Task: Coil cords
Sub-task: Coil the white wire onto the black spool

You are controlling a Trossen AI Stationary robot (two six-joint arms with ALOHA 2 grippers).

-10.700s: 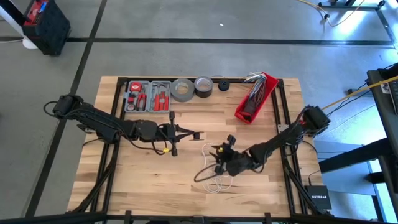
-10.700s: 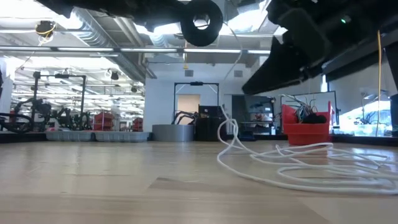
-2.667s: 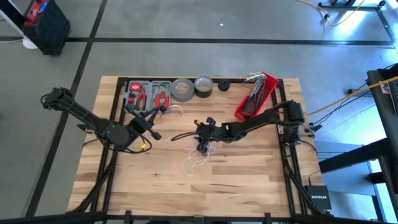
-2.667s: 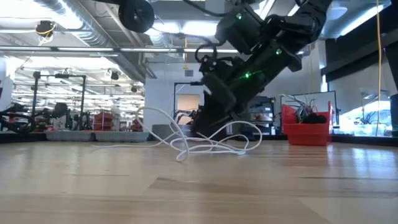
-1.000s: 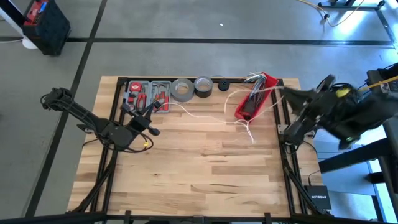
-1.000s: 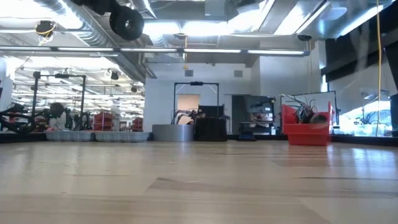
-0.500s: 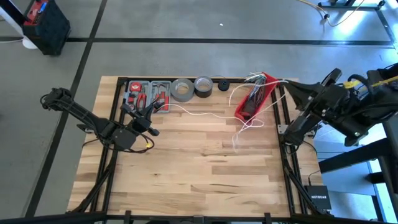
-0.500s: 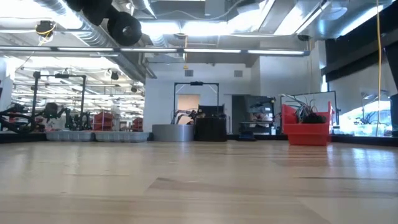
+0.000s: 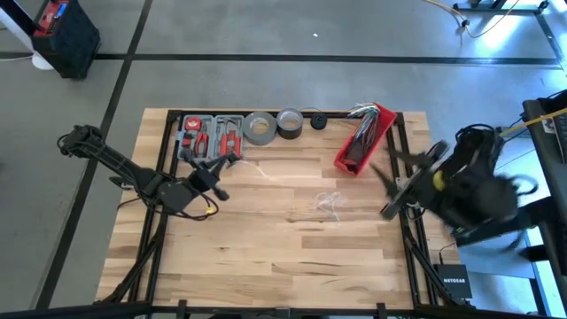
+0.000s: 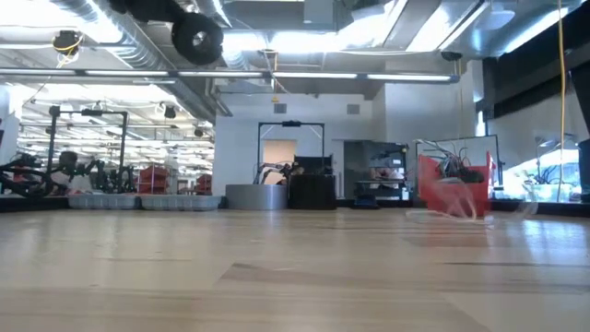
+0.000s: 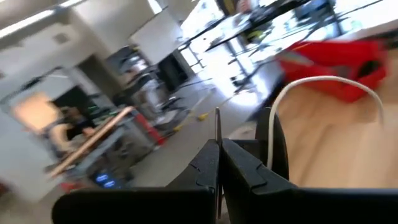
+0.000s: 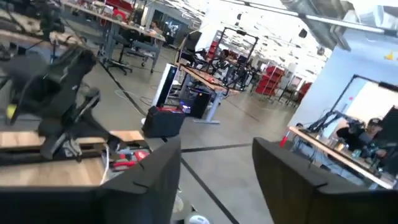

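You have 1 white cord (image 9: 330, 202) lying loose mid-table, near 1 red bin (image 9: 363, 140) and 2 tape rolls (image 9: 260, 128). Your left gripper (image 9: 221, 162) pinches the cord's end; your right gripper (image 9: 388, 182) gapes empty above the table's right edge.

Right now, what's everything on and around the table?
white cord: one, loose tangle mid-table, thin strand running toward left gripper
tool tray: one, grey with red tools, far-left edge
tape rolls: two, grey and darker grey, far edge
puck: one, black, beside the rolls
bin: one, red, far right, holds cables
table: one, light wood
left gripper: shut on the cord, by the tray
right gripper: open, at right table edge
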